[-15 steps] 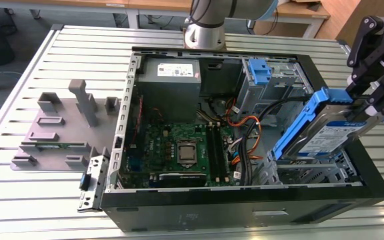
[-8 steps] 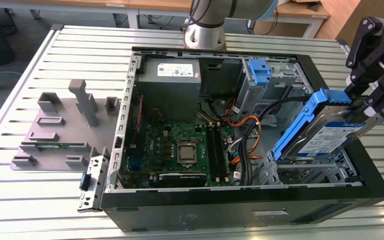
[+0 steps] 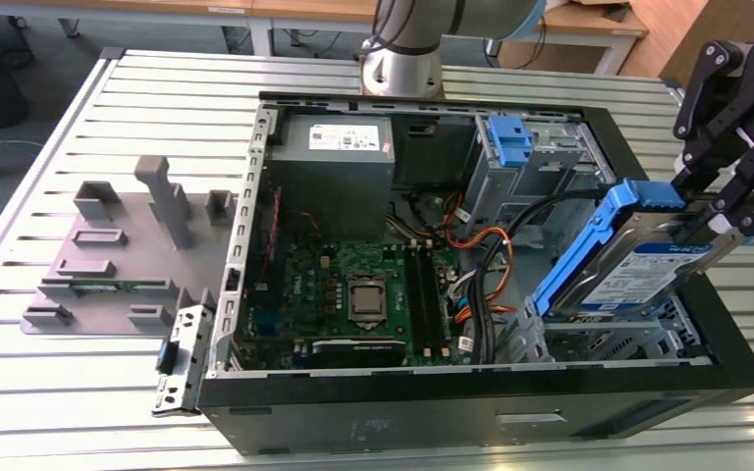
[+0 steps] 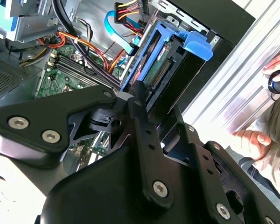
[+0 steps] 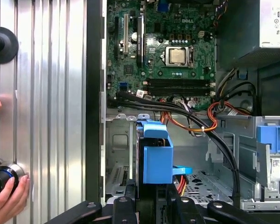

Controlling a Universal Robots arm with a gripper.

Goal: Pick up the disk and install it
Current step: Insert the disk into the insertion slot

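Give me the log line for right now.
end effector: shut on disk | disk: upright, lifted over drive cage | place: exterior view's right of open computer case | install: not seated

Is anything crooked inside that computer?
No. The silver metal hard drive in its blue plastic frame is upright, sticking up out of the open black computer case at the exterior view's right, gripped by the jaws.

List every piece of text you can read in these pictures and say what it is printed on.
"DELL": printed on the motherboard.
White-and-blue label on the disk, held by the gripper: too small to read.
White label on the power supply: blurred, unreadable.
Other fine white markings on the motherboard: too small to read.
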